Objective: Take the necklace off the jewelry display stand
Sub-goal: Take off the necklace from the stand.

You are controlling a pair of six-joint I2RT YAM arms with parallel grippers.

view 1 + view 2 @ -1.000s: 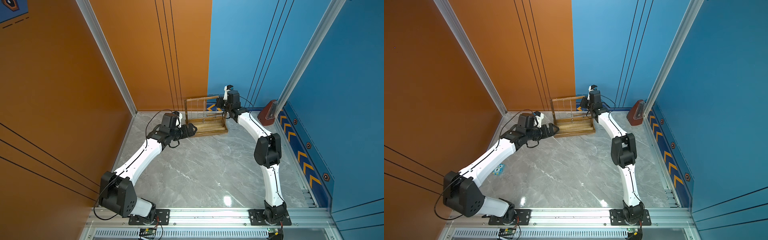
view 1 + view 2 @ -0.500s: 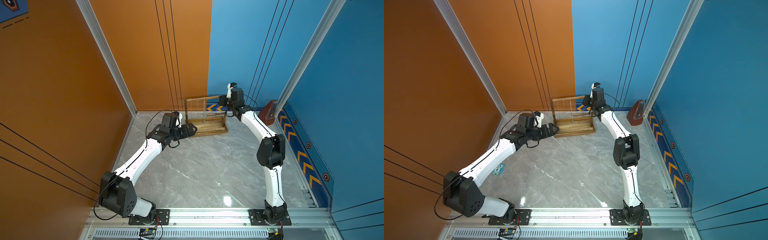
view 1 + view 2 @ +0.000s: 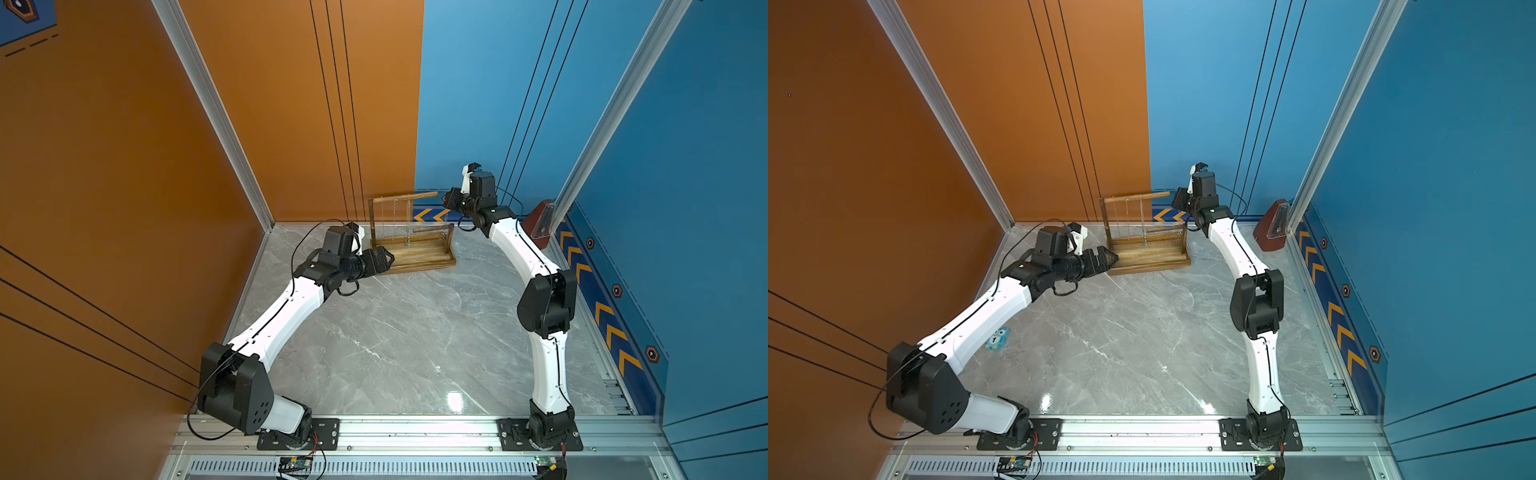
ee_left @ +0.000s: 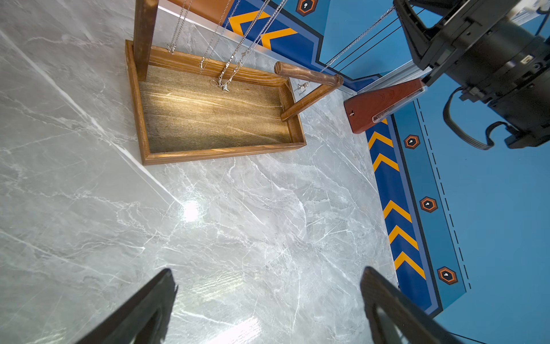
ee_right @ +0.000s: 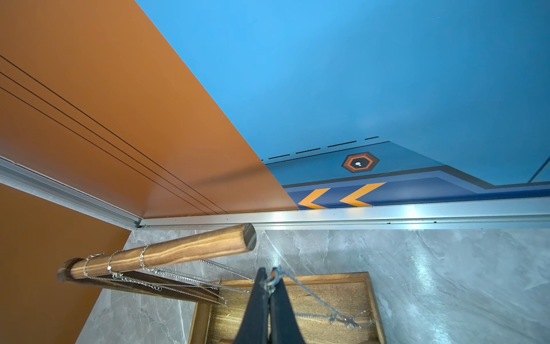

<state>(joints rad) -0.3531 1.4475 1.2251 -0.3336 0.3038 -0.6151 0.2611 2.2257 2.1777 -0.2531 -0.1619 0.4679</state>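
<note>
**One necklace pinched clear of the bar, three more hanging**

The jewelry display stand point(image 3: 419, 255) sits at the back of the marble table point(image 3: 395, 332), close to where the orange and blue walls meet. The right gripper point(image 5: 269, 280) is clamped tight on the top of a silver necklace point(image 5: 312, 297), just off the free end of the long crossbar point(image 5: 178, 250) and apart from the wood. From the pinch the chain slants down over the tray base, and its small pendants dangle near the tray's right end.

The short bar point(image 4: 306, 76) on its short post stands right beside that hanging tail. Whether the chain touches it cannot be told from the left wrist view.

Three other chains point(image 5: 113, 268) loop over the crossbar nearer the tall post and hang down into the tray.

The left gripper point(image 4: 268, 269) is spread wide and holds nothing. It is well above the table, and in both top views its fingers are at the tray's left end.

A reddish-brown wedge-shaped block point(image 3: 540, 224) with a clear front stands in the right rear corner, well apart from the stand. A small blue sticker point(image 3: 995, 338) lies on the table beside the left arm in a top view.
</note>
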